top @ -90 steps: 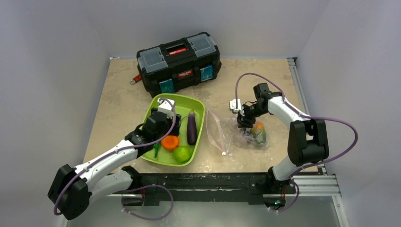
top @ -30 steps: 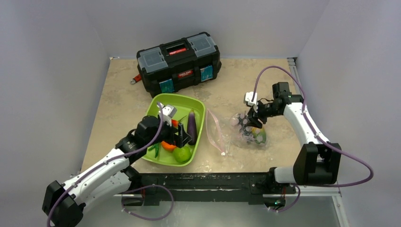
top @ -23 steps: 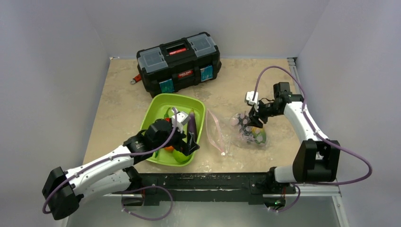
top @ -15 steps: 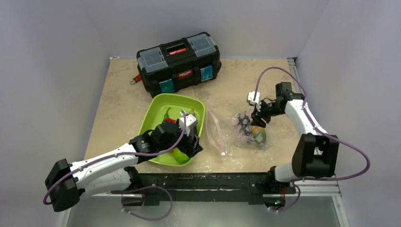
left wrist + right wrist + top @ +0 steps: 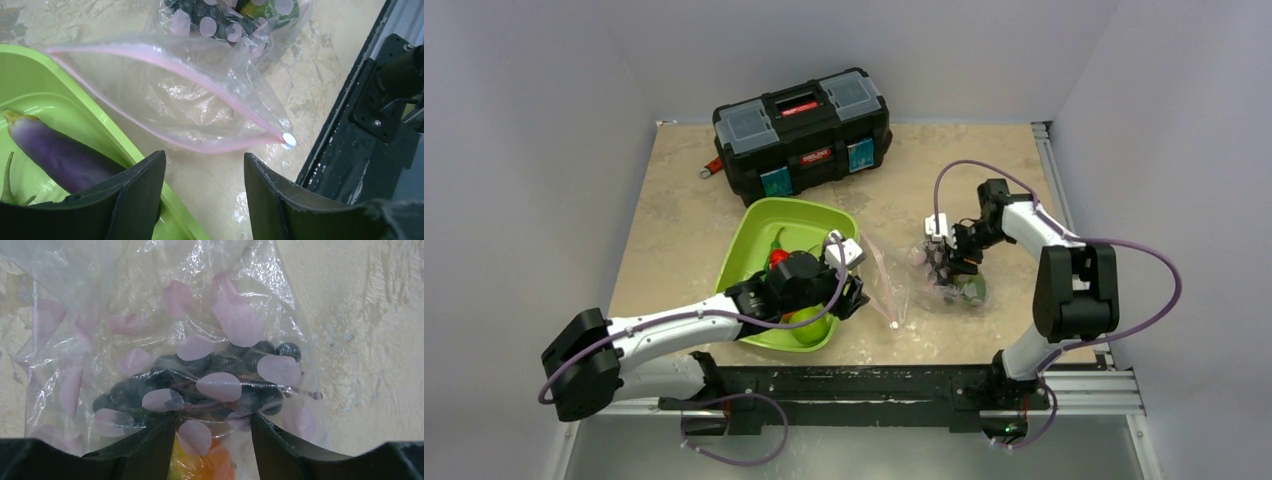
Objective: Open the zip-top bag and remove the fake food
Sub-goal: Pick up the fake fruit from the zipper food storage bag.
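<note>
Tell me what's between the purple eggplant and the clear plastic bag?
Only the lime-green plastic tray's wall; the left wrist view shows it.

Swung the left tool (image 5: 202, 167) off the tray's (image 5: 746, 243) middle to its right rim, facing the zip-top bag's (image 5: 200, 107) mouth, jaws narrowed. Folded right elbow back inward.

I work in a robot laboratory cell: plain pale grey walls (image 5: 524, 150) close around a beige stone-pattern tabletop (image 5: 679, 215), my arm bases are bolted on a black metal rail (image 5: 864, 385), and a black plastic toolbox (image 5: 802, 130) stands at the back.
</note>
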`<act>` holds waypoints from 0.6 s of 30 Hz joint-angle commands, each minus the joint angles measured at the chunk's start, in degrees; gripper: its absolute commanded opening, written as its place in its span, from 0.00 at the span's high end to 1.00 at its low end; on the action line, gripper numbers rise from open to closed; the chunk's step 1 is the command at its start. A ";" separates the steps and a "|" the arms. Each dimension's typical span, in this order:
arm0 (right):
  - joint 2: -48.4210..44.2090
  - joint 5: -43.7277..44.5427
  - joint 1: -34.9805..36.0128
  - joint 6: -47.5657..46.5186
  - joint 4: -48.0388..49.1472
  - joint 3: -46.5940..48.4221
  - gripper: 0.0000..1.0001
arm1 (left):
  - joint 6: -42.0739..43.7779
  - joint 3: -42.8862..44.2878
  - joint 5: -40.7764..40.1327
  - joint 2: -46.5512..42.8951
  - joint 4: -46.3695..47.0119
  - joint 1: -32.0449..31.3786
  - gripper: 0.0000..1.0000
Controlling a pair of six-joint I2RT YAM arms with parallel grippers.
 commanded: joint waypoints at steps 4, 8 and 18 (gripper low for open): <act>2.05 6.09 4.55 2.88 9.29 -2.63 0.48 | 1.28 7.98 -6.12 8.85 4.36 -0.21 0.59; 3.10 6.93 4.83 3.19 10.80 -3.92 0.63 | 1.35 9.21 -7.06 11.42 4.09 -0.25 0.68; 2.81 -6.09 4.73 -1.38 0.52 0.68 0.83 | -2.24 9.99 0.64 15.17 6.07 -0.20 0.69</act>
